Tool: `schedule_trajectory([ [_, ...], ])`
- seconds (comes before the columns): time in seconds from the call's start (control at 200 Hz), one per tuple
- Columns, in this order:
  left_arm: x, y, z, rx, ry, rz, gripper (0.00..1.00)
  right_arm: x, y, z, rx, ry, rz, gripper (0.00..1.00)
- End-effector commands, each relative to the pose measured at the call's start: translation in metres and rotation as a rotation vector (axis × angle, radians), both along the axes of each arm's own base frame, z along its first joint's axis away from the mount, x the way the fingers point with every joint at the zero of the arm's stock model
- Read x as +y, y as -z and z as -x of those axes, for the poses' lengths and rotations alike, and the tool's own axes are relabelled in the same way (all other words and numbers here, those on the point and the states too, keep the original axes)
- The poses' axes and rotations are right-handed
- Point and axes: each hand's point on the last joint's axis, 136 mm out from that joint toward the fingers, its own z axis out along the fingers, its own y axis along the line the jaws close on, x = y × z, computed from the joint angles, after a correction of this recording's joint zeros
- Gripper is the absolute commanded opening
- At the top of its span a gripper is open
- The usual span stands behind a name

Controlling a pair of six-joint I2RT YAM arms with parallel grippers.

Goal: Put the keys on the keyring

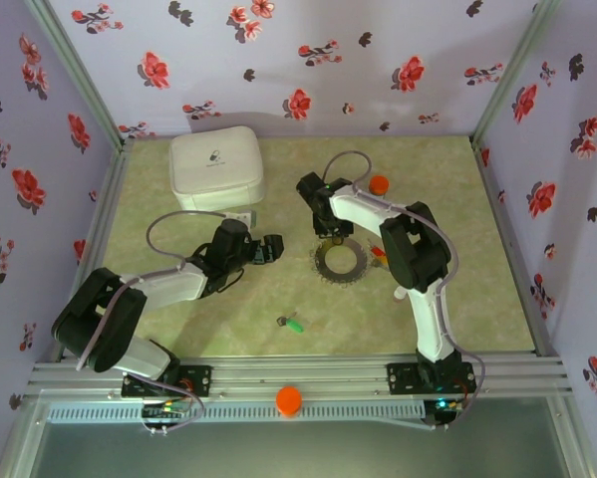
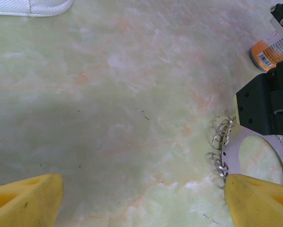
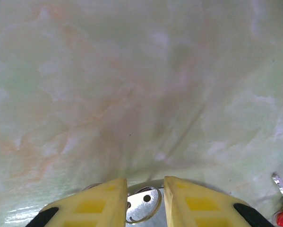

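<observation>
Green marbled table (image 1: 378, 319); the keyring (image 1: 340, 262) lies flat, thin, stiff, probably slippery, so I'd pinch its rim; right gripper (image 3: 145, 203) narrowly straddles its far edge, grip unclear; left gripper (image 2: 141, 203) gapes beside it; 1 green key (image 1: 293, 324) on its near side.

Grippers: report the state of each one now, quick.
Left gripper: open wide, holding nothing.
Right gripper: jaws narrow, the rim of the keyring between them; whether it grips cannot be told.
</observation>
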Motion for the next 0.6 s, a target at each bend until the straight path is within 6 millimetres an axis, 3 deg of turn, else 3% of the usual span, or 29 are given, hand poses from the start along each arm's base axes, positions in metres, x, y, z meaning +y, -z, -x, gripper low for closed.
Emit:
schedule_trajectory([
  [0.0,0.0,-0.01,-0.006,-0.025,-0.018,0.033,0.88,-0.006,-0.006,0.003,-0.001,-0.012,0.047,0.28],
  [0.27,0.002,-0.012,-0.007,-0.029,-0.019,0.028,0.88,-0.004,-0.007,0.004,-0.005,0.015,0.026,0.33],
  [0.485,0.005,-0.012,-0.005,-0.03,-0.024,0.027,0.88,-0.013,-0.046,0.002,-0.132,0.113,-0.081,0.35],
  [0.595,0.005,-0.013,-0.005,-0.031,-0.024,0.026,0.88,-0.018,-0.047,0.012,-0.103,0.193,-0.221,0.36],
])
